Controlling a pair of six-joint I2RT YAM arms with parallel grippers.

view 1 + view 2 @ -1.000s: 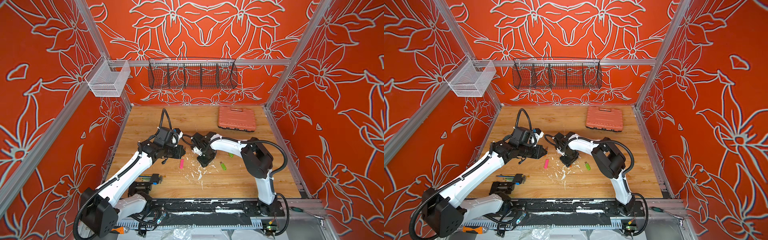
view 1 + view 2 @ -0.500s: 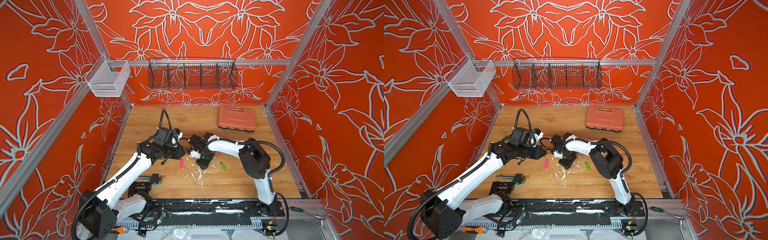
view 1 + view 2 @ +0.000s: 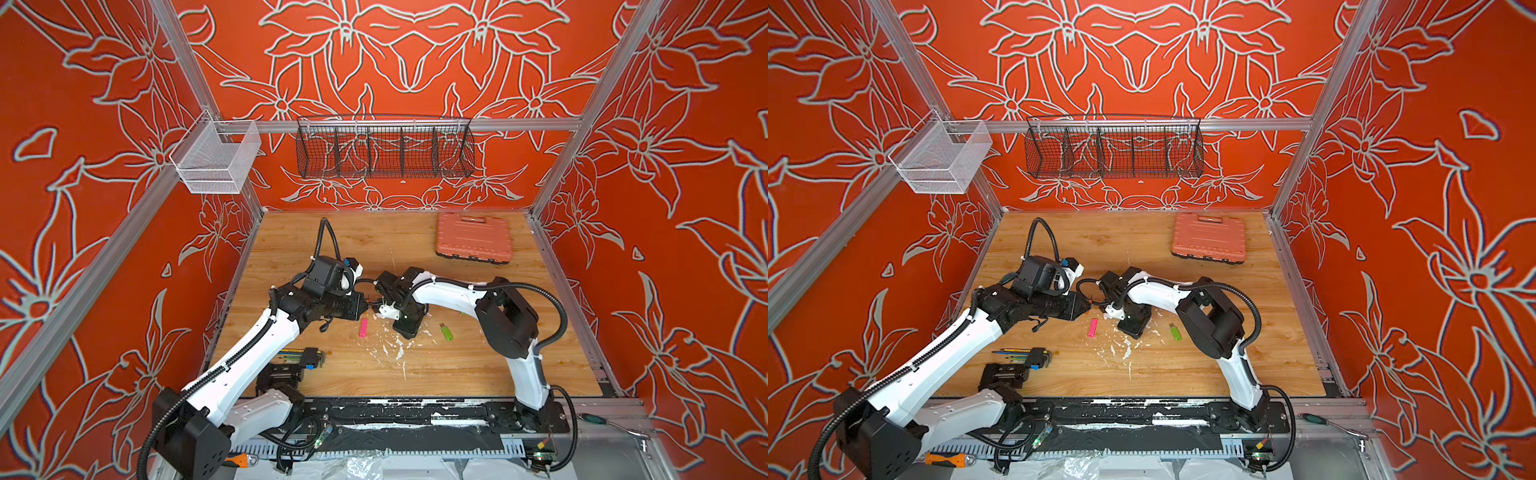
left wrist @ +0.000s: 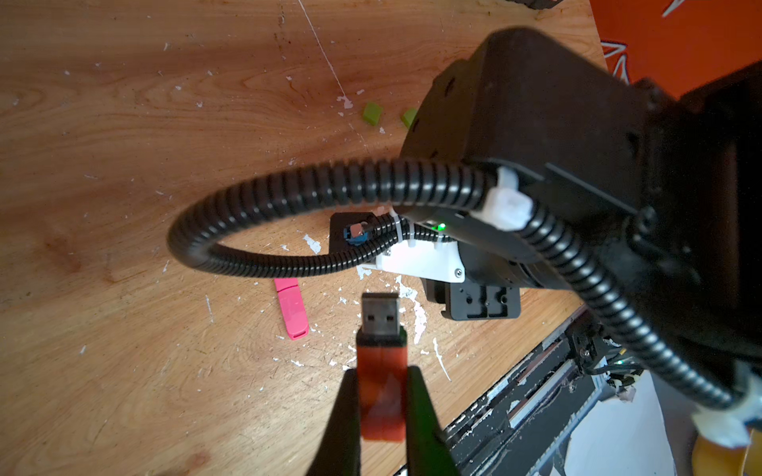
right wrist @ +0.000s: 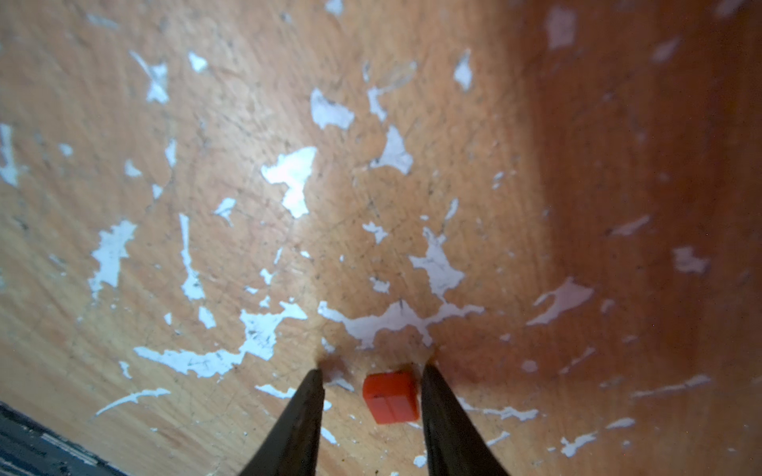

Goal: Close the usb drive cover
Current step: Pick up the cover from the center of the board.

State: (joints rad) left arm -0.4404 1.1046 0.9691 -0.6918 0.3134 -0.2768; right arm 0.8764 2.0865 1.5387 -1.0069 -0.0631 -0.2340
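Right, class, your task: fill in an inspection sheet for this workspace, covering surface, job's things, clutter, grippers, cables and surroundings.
Surface: wooden tabletop, flecked with white scrapes.
Job's things: orange USB drive, connector bare; orange cap lying on the table.
Clutter: pink drive, green drive, orange tool case, hex-key set.
Grippers: left gripper shut on the orange USB drive; right gripper open, straddling the cap.
Cables: black corrugated conduit looping off the right wrist.
Surroundings: orange floral walls, black wire basket, white mesh bin.

No legible text or labels
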